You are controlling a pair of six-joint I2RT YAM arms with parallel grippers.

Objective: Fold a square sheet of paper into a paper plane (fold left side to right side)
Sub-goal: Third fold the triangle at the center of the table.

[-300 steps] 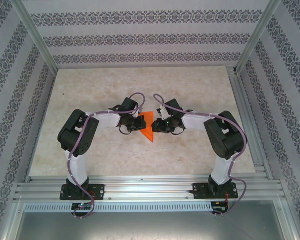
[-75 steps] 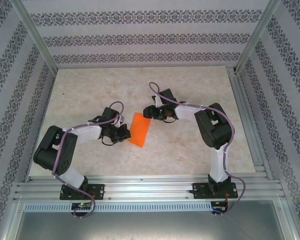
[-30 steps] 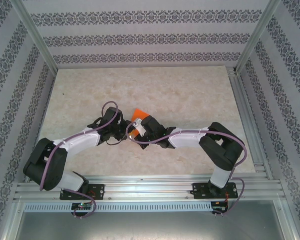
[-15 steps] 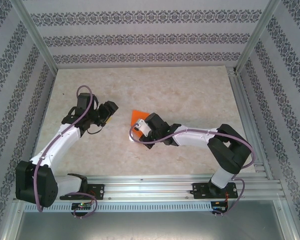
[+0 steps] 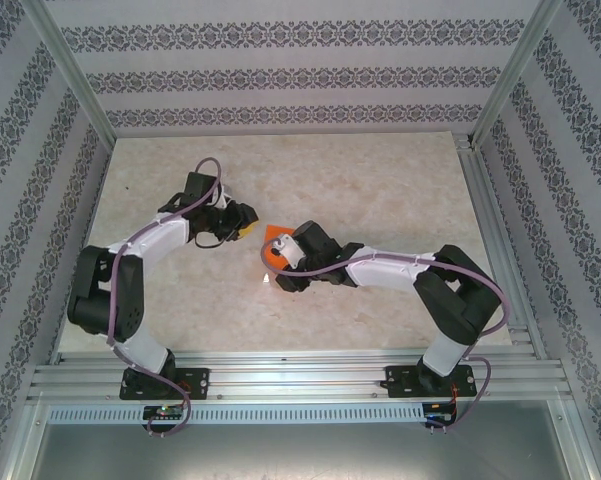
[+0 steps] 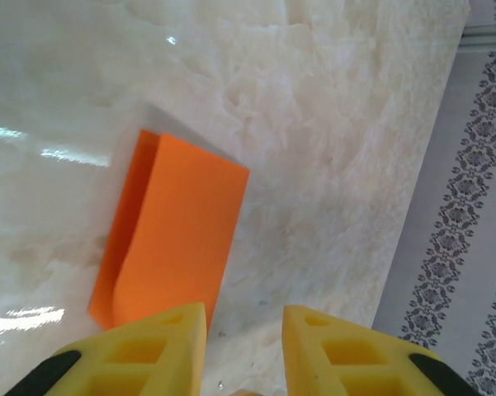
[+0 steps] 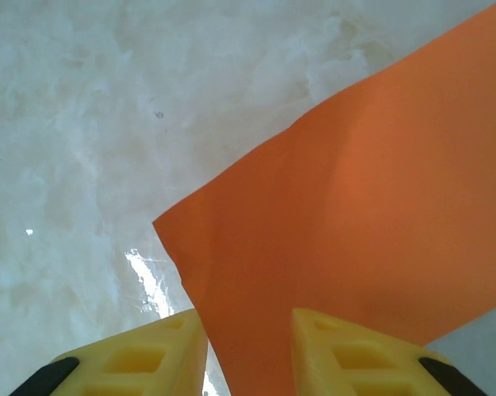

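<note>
Left arm swung back in from far left since half-second-ago frame; left gripper [image 5: 243, 222] now just beside paper, fingers apart, nothing between them. Square sheet of paper [image 6: 177, 231] lies mid-table [image 5: 380, 180], folded to narrow strip, top flap slightly lifted along one long edge. Right gripper [image 5: 278, 262] over strip's near end, fingers apart above paper, no clamp. Judgement: crease needs setting. Pin one end flat, press along fold, keep edges aligned, avoid dragging strip.
</note>
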